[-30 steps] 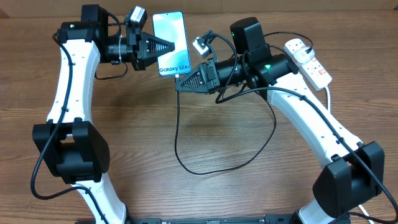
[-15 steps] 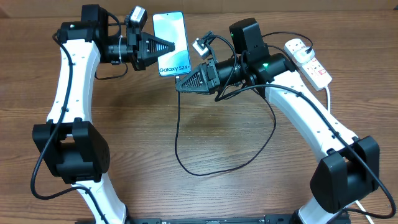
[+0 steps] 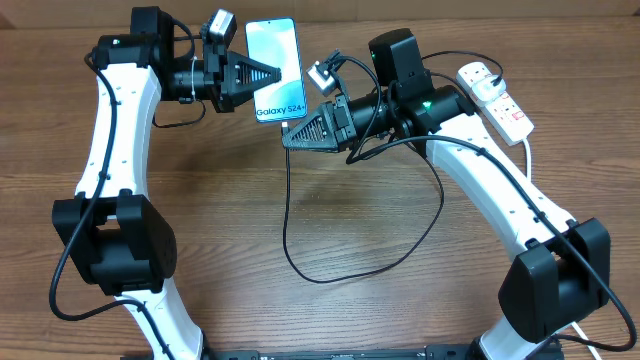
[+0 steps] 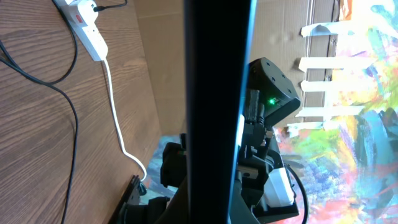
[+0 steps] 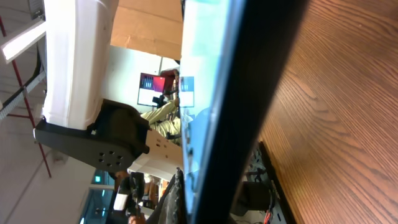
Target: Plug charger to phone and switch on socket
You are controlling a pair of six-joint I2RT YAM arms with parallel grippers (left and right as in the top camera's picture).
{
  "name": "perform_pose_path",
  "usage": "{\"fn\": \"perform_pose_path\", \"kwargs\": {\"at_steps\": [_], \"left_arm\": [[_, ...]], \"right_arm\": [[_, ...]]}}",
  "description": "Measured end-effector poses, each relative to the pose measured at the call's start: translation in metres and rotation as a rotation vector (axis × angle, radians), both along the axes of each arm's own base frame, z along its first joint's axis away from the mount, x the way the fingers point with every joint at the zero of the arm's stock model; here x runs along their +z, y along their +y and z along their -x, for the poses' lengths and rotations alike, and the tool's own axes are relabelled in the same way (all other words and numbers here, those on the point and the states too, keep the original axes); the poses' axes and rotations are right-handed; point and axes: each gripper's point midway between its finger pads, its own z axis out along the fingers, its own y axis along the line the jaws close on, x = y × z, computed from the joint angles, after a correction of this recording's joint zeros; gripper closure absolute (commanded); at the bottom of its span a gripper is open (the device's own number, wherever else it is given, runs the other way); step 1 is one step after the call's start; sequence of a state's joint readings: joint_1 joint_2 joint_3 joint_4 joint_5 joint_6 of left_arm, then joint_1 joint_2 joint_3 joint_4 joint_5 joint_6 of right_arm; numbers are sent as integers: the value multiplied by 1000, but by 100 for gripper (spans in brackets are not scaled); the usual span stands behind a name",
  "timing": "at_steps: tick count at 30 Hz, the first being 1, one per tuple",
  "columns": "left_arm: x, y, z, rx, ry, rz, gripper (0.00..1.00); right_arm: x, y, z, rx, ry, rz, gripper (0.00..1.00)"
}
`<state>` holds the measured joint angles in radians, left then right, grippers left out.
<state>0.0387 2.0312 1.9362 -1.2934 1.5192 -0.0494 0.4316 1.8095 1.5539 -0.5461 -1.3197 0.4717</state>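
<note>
Where the right gripper meets the phone, the charger tip is visible.

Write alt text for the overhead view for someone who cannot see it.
The left gripper grips a slim turquoise-screened smartphone by its side, while the right gripper holds a thin black charger cable at the phone's bottom end, above a brown wooden table. The white power strip with red switches lies beside the right arm.

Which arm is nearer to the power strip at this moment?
Right. The right arm passes just beside the power strip, near its plug end; the left arm is across the table, on the far side of the phone.
</note>
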Motion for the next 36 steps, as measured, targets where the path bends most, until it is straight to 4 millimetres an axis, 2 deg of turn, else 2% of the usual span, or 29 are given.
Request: {"fn": "perform_pose_path", "kwargs": {"at_steps": [36], "left_arm": [[1, 0, 0, -1, -4, 7, 96]], "right_arm": [[3, 4, -4, -15, -9, 0, 96]]}}
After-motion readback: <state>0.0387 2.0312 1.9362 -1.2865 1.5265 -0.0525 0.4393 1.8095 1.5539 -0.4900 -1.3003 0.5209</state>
